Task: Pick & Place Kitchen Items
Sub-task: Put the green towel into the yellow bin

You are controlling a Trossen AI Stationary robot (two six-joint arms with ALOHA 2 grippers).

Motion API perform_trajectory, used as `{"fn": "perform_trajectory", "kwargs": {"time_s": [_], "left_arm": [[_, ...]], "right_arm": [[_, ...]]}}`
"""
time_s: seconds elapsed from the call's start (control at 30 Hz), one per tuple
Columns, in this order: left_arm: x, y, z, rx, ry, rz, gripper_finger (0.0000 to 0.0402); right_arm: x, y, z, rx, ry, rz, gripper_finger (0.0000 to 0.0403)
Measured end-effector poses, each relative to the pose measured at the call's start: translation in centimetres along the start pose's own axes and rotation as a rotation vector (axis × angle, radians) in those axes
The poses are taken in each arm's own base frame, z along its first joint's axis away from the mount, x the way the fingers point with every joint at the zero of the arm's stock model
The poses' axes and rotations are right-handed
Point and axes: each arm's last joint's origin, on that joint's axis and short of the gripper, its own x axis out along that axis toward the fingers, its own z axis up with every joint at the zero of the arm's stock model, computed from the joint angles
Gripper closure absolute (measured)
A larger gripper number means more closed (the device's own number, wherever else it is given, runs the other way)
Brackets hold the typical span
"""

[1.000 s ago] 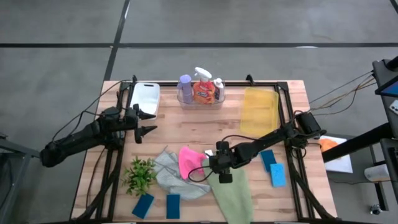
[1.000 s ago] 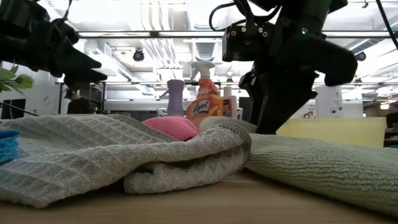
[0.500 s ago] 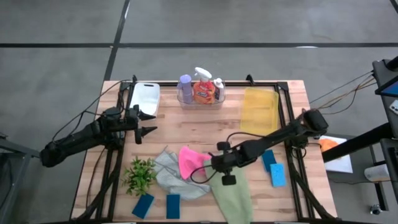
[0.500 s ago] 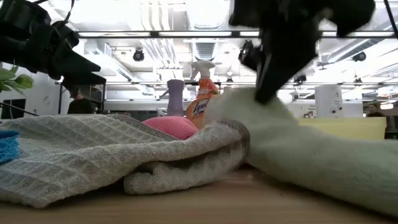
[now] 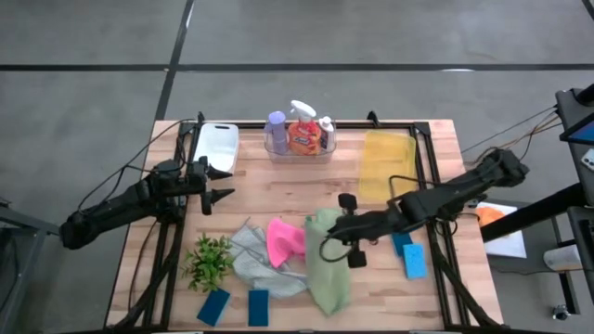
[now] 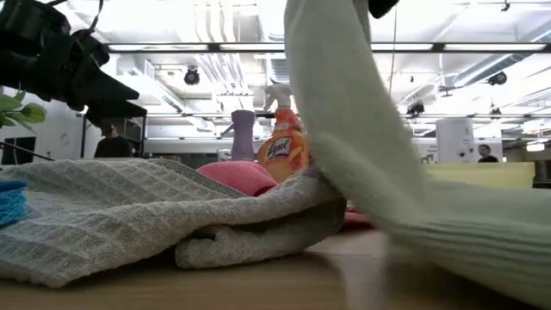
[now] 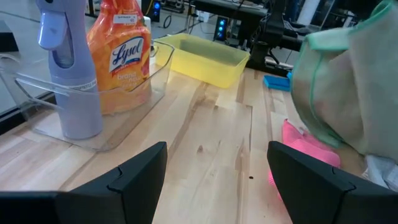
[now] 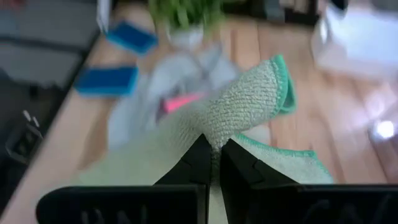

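Note:
My right gripper is shut on the green cloth and holds it up above the table's middle. The pink cloth and the grey cloth lie bunched on the table just left of it. The purple bottle, the orange spray bottle and the small white bottle stand in the clear tray at the far edge. Blue sponges lie at the near left and at the right. My left gripper is open and empty at the far left. My right gripper pinches a bunched fold of the green cloth between its two shut fingers, near the cloth's teal-edged end. The cloth hangs down below the hold. Its lower end lies on the table.
A white tray stands at the far left and a yellow tray at the far right. A small green plant stands near the left. The wood between the trays and the cloths is bare.
My right gripper has risen and gone a little toward the table's right and far edges with the green cloth. The held end has come up off the table, and the cloth now hangs steeply. Its lower end has been drawn toward the far edge along the table.

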Motion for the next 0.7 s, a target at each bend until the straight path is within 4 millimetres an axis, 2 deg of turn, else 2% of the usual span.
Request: {"fn": "perform_trajectory", "kwargs": {"time_s": [0.13, 0.37, 0.53, 0.7], "left_arm": [[0.0, 0.0, 0.0, 0.0, 0.0, 0.0, 0.0115], [0.0, 0.0, 0.0, 0.0, 0.001, 0.0, 0.0115], [0.0, 0.0, 0.0, -0.001, 0.002, 0.0, 0.0115], [0.0, 0.0, 0.0, -0.001, 0.003, 0.0, 0.0115]], "right_arm": [[-0.1, -0.2, -1.5, -0.02, -0.214, 0.025, 0.0385], [-0.3, -0.9, -6.4, -0.026, -0.566, 0.059, 0.0385], [-1.2, -1.7, -9.5, 0.022, -0.689, 0.032, 0.0385], [-2.2, -2.7, -10.5, 0.103, -0.714, -0.136, 0.0385]]}}
